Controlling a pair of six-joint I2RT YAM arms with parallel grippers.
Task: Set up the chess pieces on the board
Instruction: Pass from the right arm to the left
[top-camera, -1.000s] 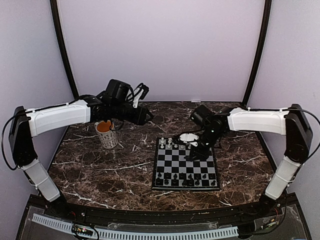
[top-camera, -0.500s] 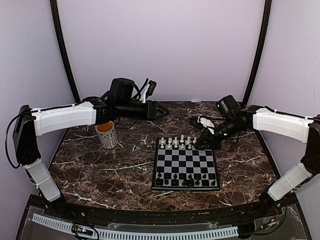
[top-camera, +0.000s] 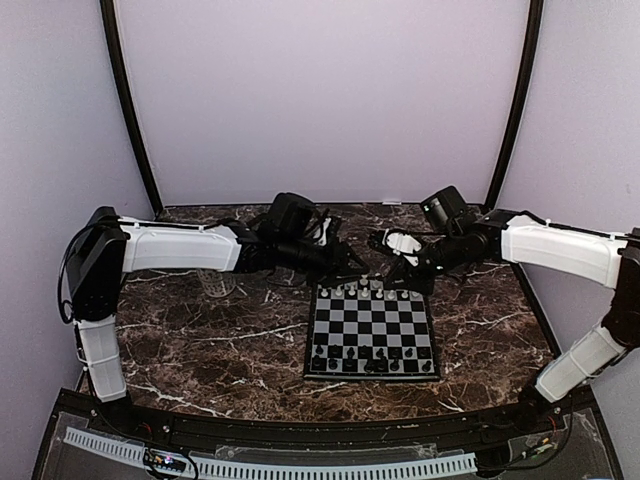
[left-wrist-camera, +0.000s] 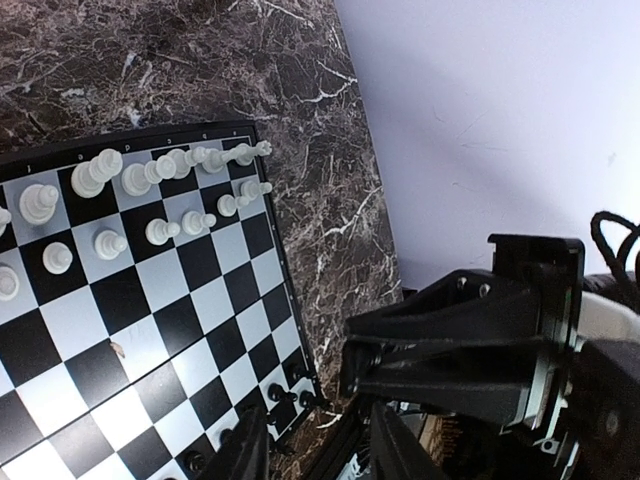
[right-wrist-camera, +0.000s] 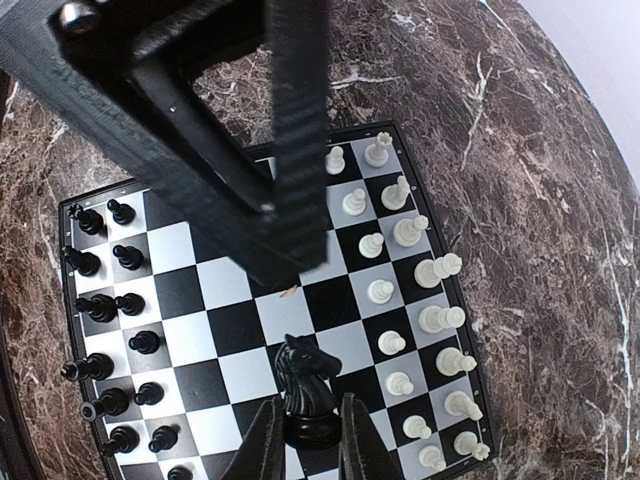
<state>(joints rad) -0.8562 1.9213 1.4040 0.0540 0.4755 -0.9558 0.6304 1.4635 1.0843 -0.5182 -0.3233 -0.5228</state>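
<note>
Dark marbled table (top-camera: 200, 340), lilac walls (top-camera: 320, 90) behind. Near the table's middle, board (top-camera: 372, 322), lying flat.

Along the board's two far rows, white pieces (top-camera: 365, 291), upright and filling both rows. Along its two near rows, black pieces (top-camera: 372, 363), also upright. Between the two camps, bare squares.

Over the board's far right part, right gripper (right-wrist-camera: 310, 420). Fingers (right-wrist-camera: 262, 445) closed on the base of a black knight (right-wrist-camera: 308, 385), one on each side. Knight not upright between them, head pointing out beyond the tips. In the right wrist view, held over the bare squares between the camps, nearer the white side. Contact with the squares below: cannot tell.

Near the middle of the board's far edge, left gripper (left-wrist-camera: 315, 440), hanging above the white rows. Fingers (left-wrist-camera: 248, 450) apart, with nothing seen between them. In the left wrist view, board out to one side of them and white pieces well away from the tips. No piece touching either finger.

Left of the board and well apart from it, mug (top-camera: 215, 283), standing on the table and partly hidden behind the left arm. Contents not visible from any view.
</note>
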